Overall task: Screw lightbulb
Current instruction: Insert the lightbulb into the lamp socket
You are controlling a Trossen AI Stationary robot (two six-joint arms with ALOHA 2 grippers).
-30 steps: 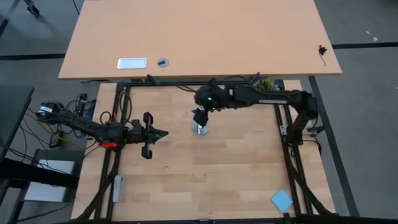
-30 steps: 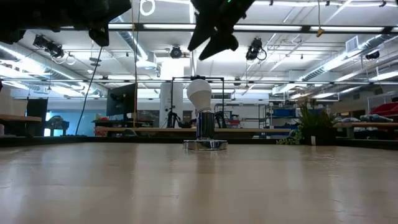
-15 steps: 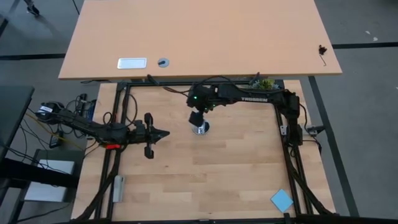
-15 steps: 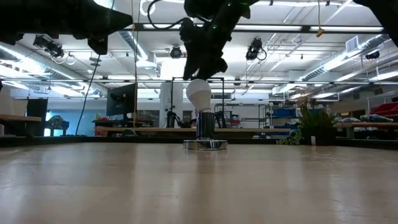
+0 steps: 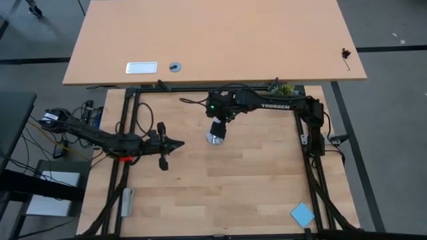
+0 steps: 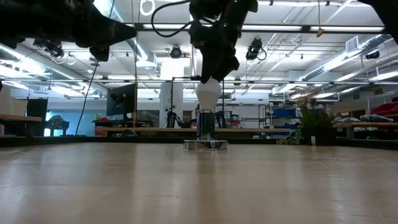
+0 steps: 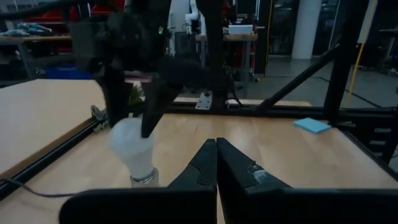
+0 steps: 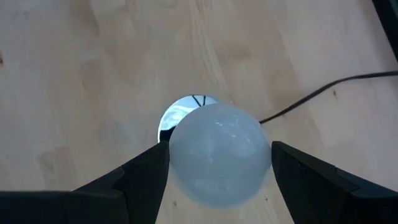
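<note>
The white lightbulb (image 8: pixel 217 152) stands upright with its screw end in the shiny silver socket base (image 6: pixel 205 144) near the middle of the table; it also shows in the low view (image 6: pixel 208 93) and the left wrist view (image 7: pixel 132 146). My right gripper (image 5: pixel 217 128) is over it, fingers pointing down and part open around its dome. My left gripper (image 5: pixel 177 143) is shut and empty, to the left of the socket and pointing at it; its closed fingers show in its wrist view (image 7: pixel 216 152). My right gripper has its two open fingers around the bulb's round dome, one finger (image 8: pixel 146 177) on each of two opposite sides (image 8: pixel 177 155). The fingers come from above, pointing down. The bulb stays upright, its lower end in the socket base on the table.
A black cord (image 8: pixel 323 90) runs from my right arm above the table. A blue pad (image 5: pixel 302 214) lies at the near right corner. Black frame rails (image 5: pixel 303 133) border the table. A larger table (image 5: pixel 213 40) stands beyond the far edge.
My right gripper has come down from above the bulb, and its fingers now stand around the dome. The socket has stayed in place, but the bulb has tipped a little more upright.
</note>
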